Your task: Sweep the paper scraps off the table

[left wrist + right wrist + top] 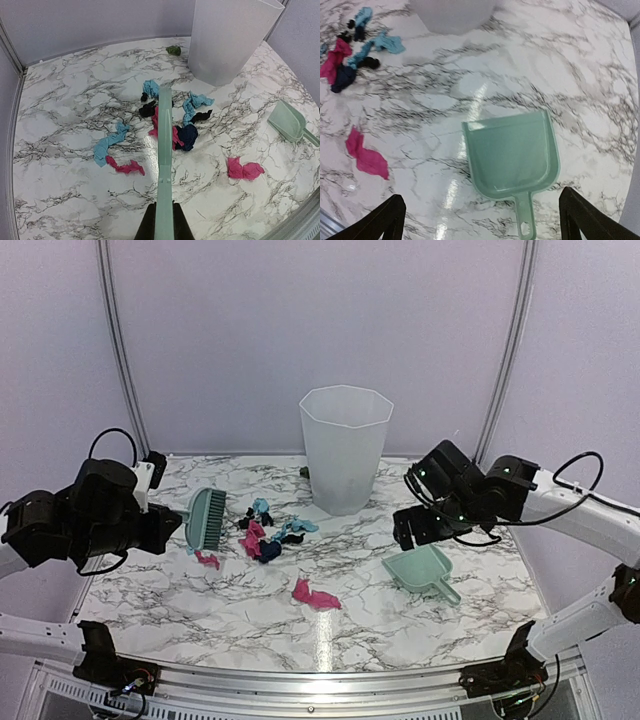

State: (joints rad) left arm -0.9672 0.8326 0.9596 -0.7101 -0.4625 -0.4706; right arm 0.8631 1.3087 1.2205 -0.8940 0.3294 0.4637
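Observation:
Pink, light blue and dark paper scraps (pixel 268 537) lie clustered mid-table on the marble table (pixel 200 610); one pink scrap (pixel 313 595) lies apart nearer the front, also in the right wrist view (pixel 366 156). My left gripper (pixel 165 528) is shut on the handle of the mint-green brush (pixel 205 517), held above the table left of the cluster; the brush (pixel 164 150) points toward the scraps (pixel 187 135). My right gripper (pixel 420 525) is open, above the mint-green dustpan (pixel 422 571), which lies flat between my spread fingers (pixel 387 220), handle toward me (pixel 512 160).
A tall white translucent bin (pixel 345 447) stands behind the scraps at the table's middle back. A small dark green bit (pixel 173 50) lies beside it by the back wall. The metal front rail (pixel 320 675) runs along the near edge.

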